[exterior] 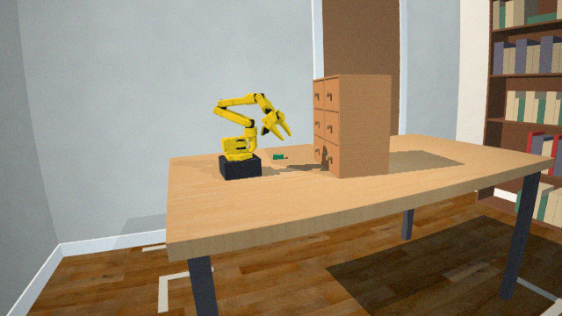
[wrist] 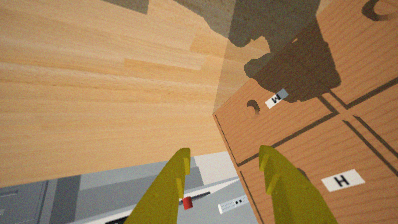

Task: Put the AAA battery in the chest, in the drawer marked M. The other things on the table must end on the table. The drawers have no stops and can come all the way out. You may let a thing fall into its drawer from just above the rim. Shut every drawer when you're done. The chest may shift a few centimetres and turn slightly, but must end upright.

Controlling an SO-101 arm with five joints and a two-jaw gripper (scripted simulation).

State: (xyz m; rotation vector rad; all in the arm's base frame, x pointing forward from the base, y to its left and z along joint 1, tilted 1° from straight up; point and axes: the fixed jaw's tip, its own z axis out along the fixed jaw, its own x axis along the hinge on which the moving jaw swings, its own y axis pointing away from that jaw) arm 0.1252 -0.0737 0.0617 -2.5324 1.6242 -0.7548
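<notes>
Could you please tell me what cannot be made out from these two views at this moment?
- Green item on the table, exterior view: too small to identify as the AAA battery.
- Drawer labels on the chest, exterior view: too small to read.
- M label, wrist view: partly under the arm's shadow.
- Upper drawers, wrist view: cut off by the frame edge.
- Gripper holds nothing.

Yellow jointed arm (exterior: 239,115), black joints, tapered claw (exterior: 281,130), dark base (exterior: 240,168)
</notes>
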